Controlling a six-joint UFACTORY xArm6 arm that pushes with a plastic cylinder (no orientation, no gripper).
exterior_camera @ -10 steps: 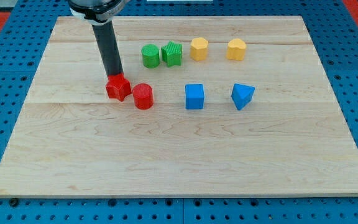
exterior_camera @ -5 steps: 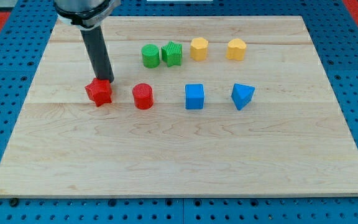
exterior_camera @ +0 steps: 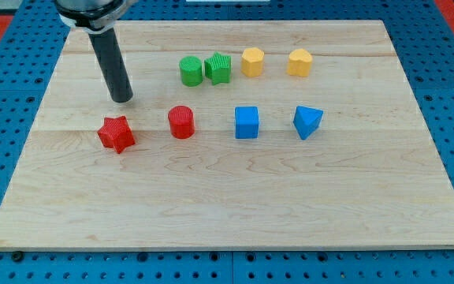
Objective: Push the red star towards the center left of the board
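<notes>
My tip (exterior_camera: 122,99) sits toward the view's upper left of the board (exterior_camera: 227,205), clear of every block. The red star (exterior_camera: 116,133) lies just below it and a touch to the view's left, near but not touching, on the left side of the board around mid-height. No jaws on this rig, just the straight dark rod, so there is nothing to call apart or together.

To the star's right sits the red cylinder (exterior_camera: 181,122), apart from it. Further right in the same row come the blue cube (exterior_camera: 247,122) and the blue wedge (exterior_camera: 307,121). Above them, along the view's top, two green blocks (exterior_camera: 206,70) stand side by side, then two yellow blocks (exterior_camera: 276,61) spaced apart. The board rests on a blue pegboard desk (exterior_camera: 6,87).
</notes>
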